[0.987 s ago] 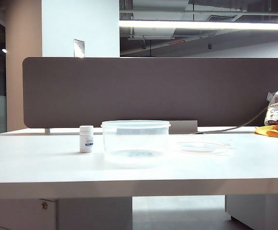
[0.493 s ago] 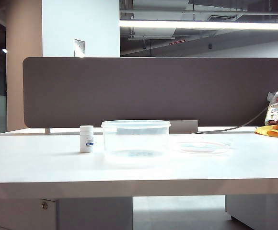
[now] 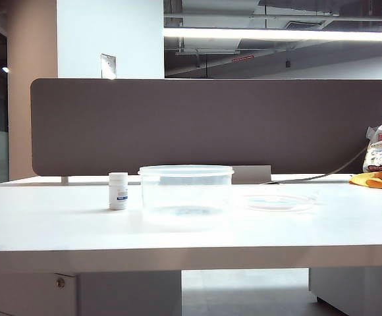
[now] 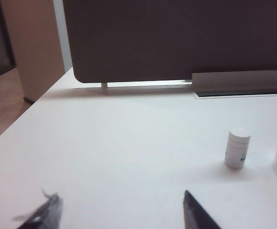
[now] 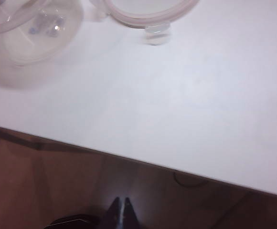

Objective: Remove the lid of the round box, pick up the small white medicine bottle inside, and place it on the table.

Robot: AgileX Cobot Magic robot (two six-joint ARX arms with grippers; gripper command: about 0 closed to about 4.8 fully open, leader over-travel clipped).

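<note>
One small white medicine bottle (image 3: 118, 191) stands upright on our worktop (image 3: 59, 227), just beside the uncovered round box (image 3: 186, 191); the lid (image 3: 275, 201) lies flat beyond. Our left gripper (image 4: 122, 212) hovers empty, spread wide; our right gripper (image 5: 120, 205) is closed off the front edge.

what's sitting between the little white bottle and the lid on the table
The round box, open, stands between the small white medicine bottle and the lid; the exterior view shows it.

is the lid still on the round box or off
Off. The lid lies flat on the table, right of the open round box in the exterior view. Neither gripper touches it.
</note>
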